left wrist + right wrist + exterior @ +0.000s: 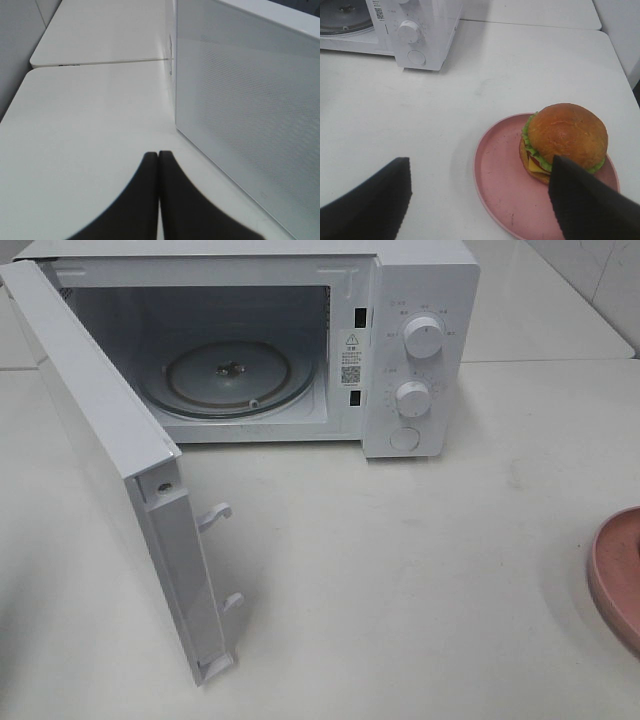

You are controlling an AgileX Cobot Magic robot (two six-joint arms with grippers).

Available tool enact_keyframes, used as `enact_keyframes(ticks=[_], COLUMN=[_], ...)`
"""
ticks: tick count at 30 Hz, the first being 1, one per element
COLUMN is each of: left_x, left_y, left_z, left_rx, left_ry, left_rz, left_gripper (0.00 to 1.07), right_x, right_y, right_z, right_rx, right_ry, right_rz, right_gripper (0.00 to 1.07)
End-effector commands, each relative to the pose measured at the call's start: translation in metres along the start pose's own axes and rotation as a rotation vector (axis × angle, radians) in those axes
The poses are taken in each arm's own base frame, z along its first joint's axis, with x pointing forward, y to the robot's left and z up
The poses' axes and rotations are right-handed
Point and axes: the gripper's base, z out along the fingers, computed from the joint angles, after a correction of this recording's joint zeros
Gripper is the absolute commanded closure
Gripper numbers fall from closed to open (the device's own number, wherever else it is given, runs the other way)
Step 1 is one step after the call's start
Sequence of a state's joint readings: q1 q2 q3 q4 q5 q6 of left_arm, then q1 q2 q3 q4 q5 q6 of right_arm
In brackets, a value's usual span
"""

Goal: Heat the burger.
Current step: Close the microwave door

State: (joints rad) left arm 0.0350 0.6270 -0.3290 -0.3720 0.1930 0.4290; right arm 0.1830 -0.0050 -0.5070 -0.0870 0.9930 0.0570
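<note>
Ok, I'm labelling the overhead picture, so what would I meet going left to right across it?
Open microwave door → glass turntable inside the oven → the two control knobs, stacked one above the other → bare table → edge of the pink plate at the right border.

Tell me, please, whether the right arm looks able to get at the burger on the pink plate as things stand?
Probably yes. The right pincer is open and hangs above the pink plate, with the burger sitting uncovered on it, and nothing lies between them.
</note>
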Motion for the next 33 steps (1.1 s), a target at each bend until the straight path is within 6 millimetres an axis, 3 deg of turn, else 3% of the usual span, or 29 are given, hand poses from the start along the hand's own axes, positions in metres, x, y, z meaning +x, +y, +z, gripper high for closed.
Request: enact_keyframes(ticks=[1,8,10,13,18,33], left_x=[-0.001,-0.003,-0.003,-0.004,-0.001,0.008], left_y=[0.006,0.01,0.004,0.002,-0.017,-0.054], left_z=[0.014,0.034,0.048,0.051,0.072,0.102], left_rx=[-0.053,-0.101,-0.088,-0.086,-0.029,0.145], left_ry=[-0.041,-0.06,-0.083,-0.093,-0.117,-0.21], left_rz=[-0.025,-0.021,0.009,0.016,0.025,0.042], left_gripper=[1.07,1.07,1.07,1.07,1.07,1.07], right_x=[0.004,0.004,0.004,0.004,0.004,0.004], right_y=[0.0,0.0,0.0,0.0,0.0,0.0], right_z=[-0.003,-0.003,-0.003,-0.003,-0.003,-0.003], right_rx=[0.005,0.005,0.005,0.005,0.005,0.005], right_ry=[-0.023,-0.023,-0.023,-0.023,-0.023,-0.023], right_rz=[-0.002,-0.002,-0.002,-0.002,-0.002,-0.001], right_gripper=[0.32,0.32,0.32,0.32,0.32,0.32])
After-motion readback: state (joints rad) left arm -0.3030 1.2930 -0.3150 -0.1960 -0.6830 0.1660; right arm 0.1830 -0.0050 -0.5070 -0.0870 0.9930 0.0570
